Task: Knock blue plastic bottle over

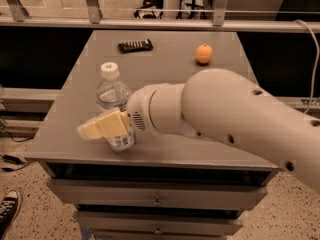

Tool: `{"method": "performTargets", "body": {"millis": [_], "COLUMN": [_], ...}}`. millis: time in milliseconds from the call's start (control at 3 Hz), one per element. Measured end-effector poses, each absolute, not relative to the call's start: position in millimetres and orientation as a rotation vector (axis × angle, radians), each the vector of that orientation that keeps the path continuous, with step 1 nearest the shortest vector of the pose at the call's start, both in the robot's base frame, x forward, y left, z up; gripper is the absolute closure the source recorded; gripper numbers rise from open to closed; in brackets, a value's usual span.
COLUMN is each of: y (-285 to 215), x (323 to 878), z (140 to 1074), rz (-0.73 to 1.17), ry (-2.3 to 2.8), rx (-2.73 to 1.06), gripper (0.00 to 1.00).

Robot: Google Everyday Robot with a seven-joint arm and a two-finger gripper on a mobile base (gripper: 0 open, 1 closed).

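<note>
The blue plastic bottle is a clear water bottle with a white cap and a pale label. It stands upright near the front left of the grey table. My gripper, cream coloured, reaches leftward across the bottle's lower half on the near side and covers part of its label. It looks open with nothing in it. Its tip sticks out past the bottle's left side. I cannot tell whether it touches the bottle. My thick white arm fills the right front of the view.
An orange fruit sits at the back right of the table. A dark flat packet lies at the back centre. A metal railing runs behind. Drawers are below the table's front edge. A shoe is on the floor at left.
</note>
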State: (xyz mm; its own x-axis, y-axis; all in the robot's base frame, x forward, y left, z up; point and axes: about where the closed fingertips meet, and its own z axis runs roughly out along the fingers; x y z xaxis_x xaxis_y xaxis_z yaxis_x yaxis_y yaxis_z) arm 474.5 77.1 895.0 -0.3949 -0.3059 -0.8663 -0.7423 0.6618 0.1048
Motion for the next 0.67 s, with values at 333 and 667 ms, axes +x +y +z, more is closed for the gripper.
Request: {"method": "performTargets", "body": {"millis": [333,667], "y": [62,39], "x": [499,527], "z": [896,899], "rz": [0.542,0.473], "ry": [1.97,1.95], "rx": [-0.717,-0.645], "gripper": [0.0,0.0]}}
